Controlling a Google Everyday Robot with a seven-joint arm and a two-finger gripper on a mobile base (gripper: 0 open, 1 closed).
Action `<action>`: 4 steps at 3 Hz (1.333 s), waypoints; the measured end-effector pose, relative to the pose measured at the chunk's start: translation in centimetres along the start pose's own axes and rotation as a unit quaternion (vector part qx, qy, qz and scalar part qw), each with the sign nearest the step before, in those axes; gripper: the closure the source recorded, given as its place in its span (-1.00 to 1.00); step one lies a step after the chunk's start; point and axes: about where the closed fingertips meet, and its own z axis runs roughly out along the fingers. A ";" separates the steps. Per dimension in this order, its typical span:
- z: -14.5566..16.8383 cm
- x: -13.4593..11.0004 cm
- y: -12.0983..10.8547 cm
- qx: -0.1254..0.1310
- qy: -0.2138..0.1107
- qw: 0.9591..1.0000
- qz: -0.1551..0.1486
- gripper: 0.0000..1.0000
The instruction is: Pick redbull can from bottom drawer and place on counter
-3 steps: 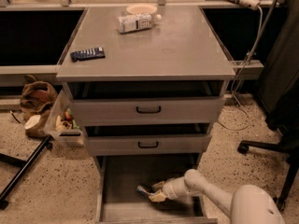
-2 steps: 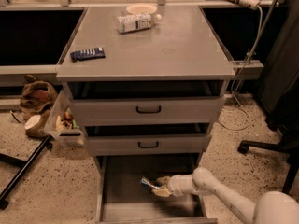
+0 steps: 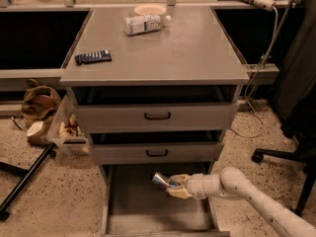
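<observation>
The bottom drawer (image 3: 133, 211) of the grey cabinet is pulled open, showing its plain grey floor. My gripper (image 3: 174, 185) reaches in from the lower right on a white arm and is shut on the redbull can (image 3: 162, 180), a slim silver and blue can. The can is held tilted, its shiny end pointing up-left, lifted a little above the drawer floor and just below the middle drawer's front. The counter (image 3: 187, 48) is the wide grey top of the cabinet, well above the gripper.
On the counter lie a white labelled bottle (image 3: 143, 23), a dark blue remote-like bar (image 3: 93, 57) and a pale bowl (image 3: 150, 9). Two upper drawers with black handles (image 3: 157, 115) stand slightly open. A bag (image 3: 40, 102) and bin sit left; a chair base (image 3: 281, 157) right.
The gripper has risen almost straight up with the can in it; the can has come off the drawer floor and now sits higher, tilted up-left.
</observation>
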 end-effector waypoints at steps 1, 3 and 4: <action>0.0 0.0 0.0 0.000 0.000 1.000 0.000 1.00; -3.0 -5.4 2.0 0.018 0.010 1.000 -0.023 1.00; -7.4 -14.2 4.9 0.016 0.006 0.998 -0.068 1.00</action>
